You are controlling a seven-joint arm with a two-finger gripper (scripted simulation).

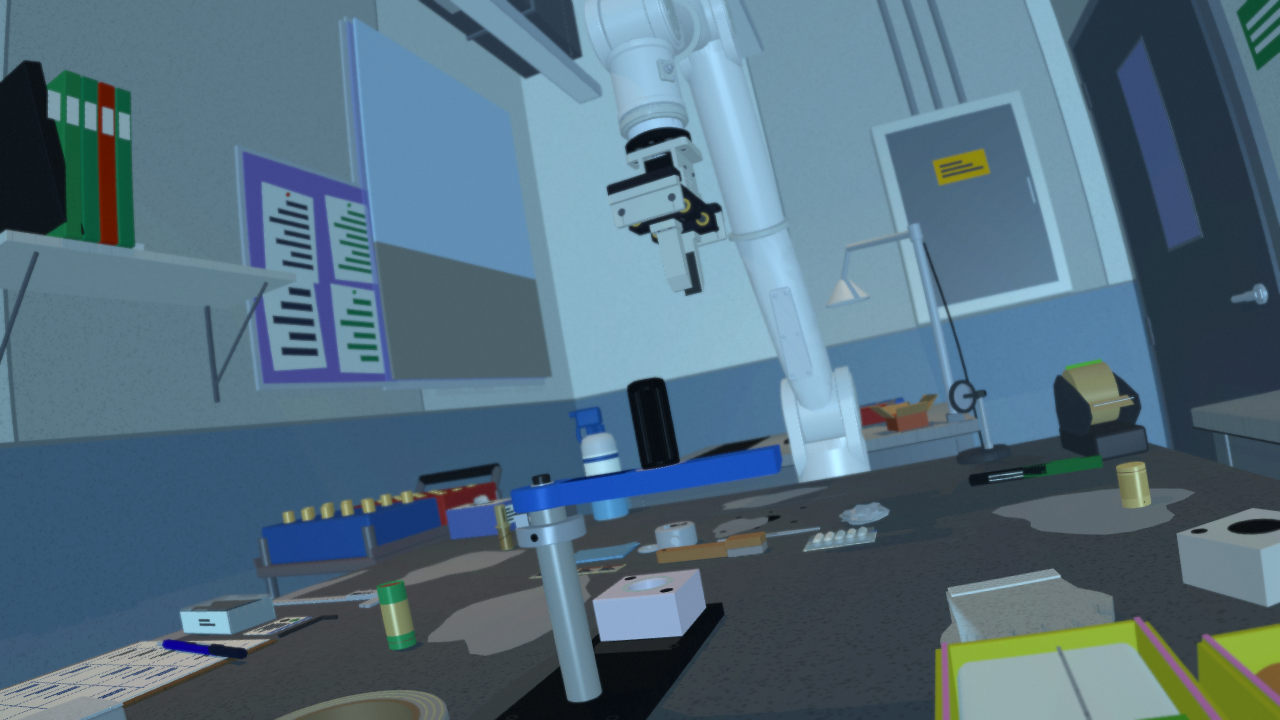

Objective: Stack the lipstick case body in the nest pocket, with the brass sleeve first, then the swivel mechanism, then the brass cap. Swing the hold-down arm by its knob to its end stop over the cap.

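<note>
My gripper (pixel 682 282) hangs high above the bench, well clear of every part, its fingers drawn partly together with nothing between them. Below it the blue hold-down arm (pixel 649 478) sits on a grey post (pixel 564 609), swung away from the white nest block (pixel 648 604), and carries a black cylindrical knob (pixel 652 423) partway along it. The nest pocket (pixel 646 586) is a round hole in the block's top; its inside is hidden. A brass cylinder with green ends (pixel 394 614) stands left of the post. A plain brass cylinder (pixel 1133 484) stands far right.
A yellow-green tray (pixel 1065 676) fills the near right corner, with a white block with a round hole (pixel 1235 551) behind it. A blue rack of brass pieces (pixel 354 528), a spray bottle (pixel 600 452), a tape dispenser (pixel 1099 410) and a desk lamp (pixel 931 313) stand farther back.
</note>
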